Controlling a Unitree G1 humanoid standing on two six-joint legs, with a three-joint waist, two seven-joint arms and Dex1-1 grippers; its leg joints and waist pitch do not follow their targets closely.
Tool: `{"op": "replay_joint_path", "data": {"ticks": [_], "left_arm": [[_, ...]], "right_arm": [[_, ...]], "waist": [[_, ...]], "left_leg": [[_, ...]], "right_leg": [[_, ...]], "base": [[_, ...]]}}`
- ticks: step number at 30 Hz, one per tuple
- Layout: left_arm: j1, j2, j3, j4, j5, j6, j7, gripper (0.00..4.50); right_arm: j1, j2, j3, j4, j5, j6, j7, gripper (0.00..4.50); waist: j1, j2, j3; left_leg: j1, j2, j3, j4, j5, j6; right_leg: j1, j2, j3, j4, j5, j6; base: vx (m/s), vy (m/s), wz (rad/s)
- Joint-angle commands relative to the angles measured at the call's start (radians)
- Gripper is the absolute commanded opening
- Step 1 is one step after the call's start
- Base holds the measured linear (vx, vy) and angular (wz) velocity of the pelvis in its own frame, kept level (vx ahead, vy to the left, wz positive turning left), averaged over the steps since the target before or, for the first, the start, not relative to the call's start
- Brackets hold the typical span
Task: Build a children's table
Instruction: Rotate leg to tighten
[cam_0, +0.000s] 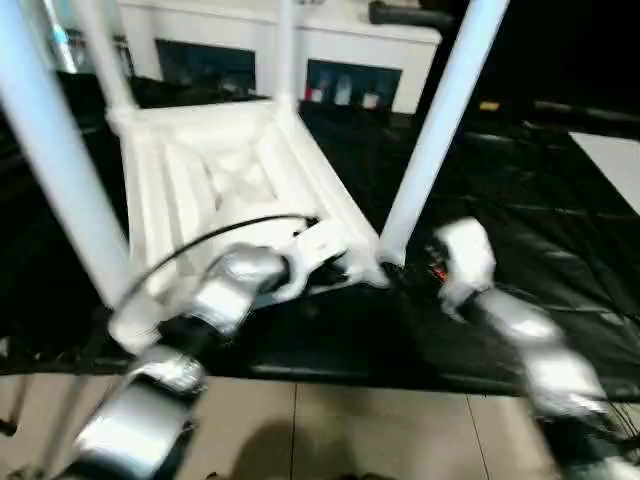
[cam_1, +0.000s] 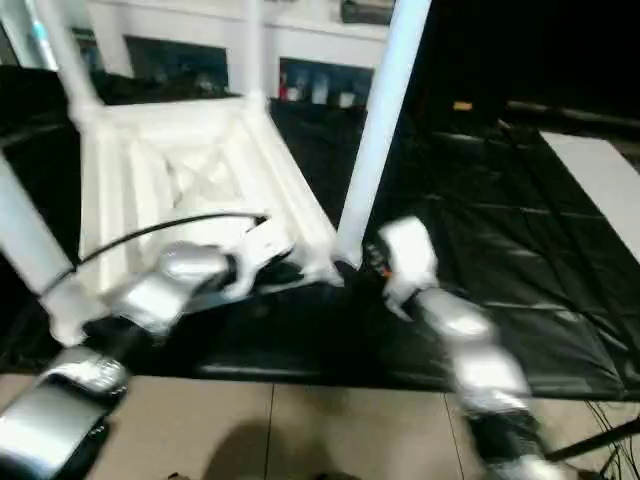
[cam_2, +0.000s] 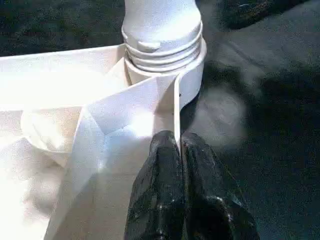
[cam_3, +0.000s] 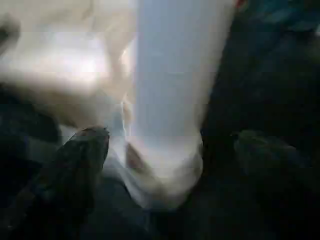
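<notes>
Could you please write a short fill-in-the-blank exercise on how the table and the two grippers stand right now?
1. The tabletop lies with its ribbed underside facing ____.
2. The left gripper is shut on the tabletop's ____.
3. The right gripper's fingers stand ____ on either side of a leg.
4. The mat under the table is ____.

Missing words: up; rim; open; black

The tabletop (cam_0: 230, 190) is white all over, its upturned underside crossed with ribs in the same white, and the legs (cam_0: 440, 120) standing up from its corners match, with a faint bluish tint. It lies on a black sheet (cam_0: 520, 210), glossy and creased. Along the sheet's near edge the floor (cam_0: 330, 430) is pale beige tile with thin dark joints. The forearms (cam_0: 530, 350) are shiny silver, the left gripper's fingers (cam_2: 165, 200) glossy black. The cabinet (cam_0: 300, 40) behind is white with dark glass.
</notes>
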Motion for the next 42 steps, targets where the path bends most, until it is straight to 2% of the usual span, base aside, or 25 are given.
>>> {"op": "replay_joint_path", "data": {"ticks": [1, 2, 3, 4, 5, 7, 8, 13, 17, 20, 23, 25, 26, 32, 34, 42], "left_arm": [[0.055, 0.050, -0.058, -0.079, -0.035, 0.007, -0.167, 0.00], [0.072, 0.074, -0.070, -0.120, -0.046, 0.012, -0.219, 0.00], [0.077, 0.081, -0.073, -0.133, -0.049, 0.013, -0.234, 0.00], [0.086, 0.103, -0.077, -0.173, -0.055, 0.043, -0.266, 0.00], [0.089, 0.114, -0.078, -0.194, -0.057, 0.065, -0.280, 0.00], [0.076, 0.116, -0.064, -0.189, -0.043, 0.066, -0.254, 0.00], [0.075, 0.115, -0.062, -0.191, -0.042, 0.070, -0.250, 0.00], [0.077, 0.122, -0.066, -0.211, -0.036, 0.086, -0.243, 0.00], [0.086, 0.126, -0.068, -0.249, -0.040, 0.115, -0.249, 0.00], [0.088, 0.128, -0.068, -0.251, -0.039, 0.118, -0.250, 0.00], [0.091, 0.131, -0.067, -0.252, -0.037, 0.120, -0.248, 0.00], [0.093, 0.134, -0.066, -0.255, -0.036, 0.123, -0.246, 0.00], [0.095, 0.134, -0.066, -0.257, -0.036, 0.124, -0.246, 0.00], [0.101, 0.137, -0.068, -0.271, -0.038, 0.137, -0.241, 0.00], [0.102, 0.137, -0.068, -0.271, -0.038, 0.138, -0.241, 0.00], [0.108, 0.139, -0.071, -0.275, -0.035, 0.143, -0.235, 0.00]], "right_arm": [[0.029, -0.058, 0.045, -0.070, 0.030, 0.045, 0.135, 4.47], [0.042, -0.079, 0.059, -0.088, 0.032, 0.060, 0.164, 4.47], [0.045, -0.086, 0.062, -0.094, 0.032, 0.066, 0.171, 4.47], [0.045, -0.088, 0.067, -0.089, 0.036, 0.070, 0.188, 4.47], [0.042, -0.087, 0.067, -0.082, 0.039, 0.071, 0.198, 4.47], [0.021, -0.067, 0.088, -0.048, 0.028, 0.057, 0.211, 4.47], [0.017, -0.062, 0.092, -0.044, 0.024, 0.055, 0.211, 4.47], [0.000, -0.042, 0.113, -0.040, 0.035, 0.058, 0.246, 4.47], [-0.021, -0.033, 0.114, -0.015, 0.022, 0.051, 0.250, 4.47], [-0.027, -0.031, 0.110, -0.008, 0.021, 0.049, 0.250, 4.09], [-0.033, -0.022, 0.101, -0.004, 0.028, 0.044, 0.256, 3.98], [-0.033, -0.018, 0.104, -0.003, 0.026, 0.043, 0.261, 3.69], [-0.031, -0.018, 0.105, -0.003, 0.025, 0.043, 0.262, 3.64], [-0.027, -0.010, 0.113, 0.003, 0.026, 0.042, 0.273, 3.19], [-0.027, -0.006, 0.112, 0.005, 0.025, 0.040, 0.271, 2.89], [-0.013, -0.004, 0.109, 0.002, 0.031, 0.052, 0.285, 2.71]], "waist": [[0.001, 0.008, -0.060], [0.003, 0.008, -0.061], [0.000, 0.008, -0.059], [-0.003, 0.012, -0.058], [-0.001, 0.010, -0.063], [-0.003, 0.008, -0.059], [-0.001, 0.008, -0.058], [0.006, 0.005, -0.062], [0.007, 0.005, -0.064], [0.008, 0.005, -0.065], [0.008, 0.004, -0.067], [0.009, 0.004, -0.067], [0.010, -0.002, -0.066], [0.012, 0.000, -0.066], [0.013, 0.001, -0.066], [0.014, 0.001, -0.068]], "left_leg": [[0.001, 0.011, 0.002, -0.077, -0.319, 0.043], [0.000, 0.016, -0.005, -0.081, -0.320, 0.038], [-0.002, 0.017, -0.003, -0.082, -0.317, 0.040], [0.002, 0.017, -0.001, -0.081, -0.332, 0.037], [0.009, 0.017, 0.001, -0.076, -0.324, 0.033], [0.006, 0.018, 0.002, -0.078, -0.314, 0.033], [0.009, 0.017, 0.003, -0.077, -0.322, 0.029], [0.004, 0.016, 0.000, -0.079, -0.293, 0.018], [0.003, 0.015, 0.002, -0.077, -0.263, 0.021], [0.004, 0.014, 0.004, -0.074, -0.244, 0.026], [0.002, 0.013, 0.003, -0.073, -0.223, 0.029], [0.002, 0.013, 0.004, -0.072, -0.224, 0.031], [0.002, 0.013, 0.004, -0.073, -0.226, 0.033], [0.004, 0.014, 0.005, -0.072, -0.225, 0.031], [0.004, 0.013, 0.005, -0.072, -0.222, 0.030], [0.004, 0.013, 0.006, -0.070, -0.204, 0.036]], "right_leg": [[0.053, -0.037, 0.019, -0.080, -0.332, -0.179], [0.061, -0.039, 0.018, -0.075, -0.339, -0.176], [0.059, -0.040, 0.020, -0.077, -0.339, -0.175], [0.050, -0.039, 0.021, -0.080, -0.352, -0.178], [0.046, -0.039, 0.021, -0.077, -0.332, -0.190], [0.044, -0.037, 0.021, -0.074, -0.317, -0.200], [0.042, -0.037, 0.020, -0.076, -0.337, -0.194], [0.050, -0.040, 0.020, -0.072, -0.318, -0.177], [0.053, -0.040, 0.020, -0.067, -0.278, -0.188], [0.052, -0.039, 0.021, -0.066, -0.264, -0.193], [0.056, -0.038, 0.020, -0.062, -0.231, -0.197], [0.056, -0.038, 0.020, -0.062, -0.228, -0.200], [0.056, -0.040, 0.019, -0.062, -0.244, -0.198], [0.055, -0.039, 0.020, -0.063, -0.252, -0.194], [0.055, -0.039, 0.020, -0.062, -0.250, -0.193], [0.057, -0.038, 0.020, -0.058, -0.221, -0.201]], "base": [[0.000, 0.000, 0.00], [0.000, 0.000, 0.00], [0.000, 0.000, 0.00], [0.000, 0.000, 0.00], [0.000, 0.000, 0.00], [0.000, 0.000, 0.00], [0.000, 0.000, 0.00], [0.000, 0.000, 0.00], [0.000, 0.000, 0.00], [0.000, 0.000, 0.00], [0.000, 0.000, 0.00], [0.000, 0.000, 0.00], [0.000, 0.000, 0.00], [0.000, 0.000, 0.00], [0.000, 0.000, 0.00], [0.000, 0.000, 0.00]]}}
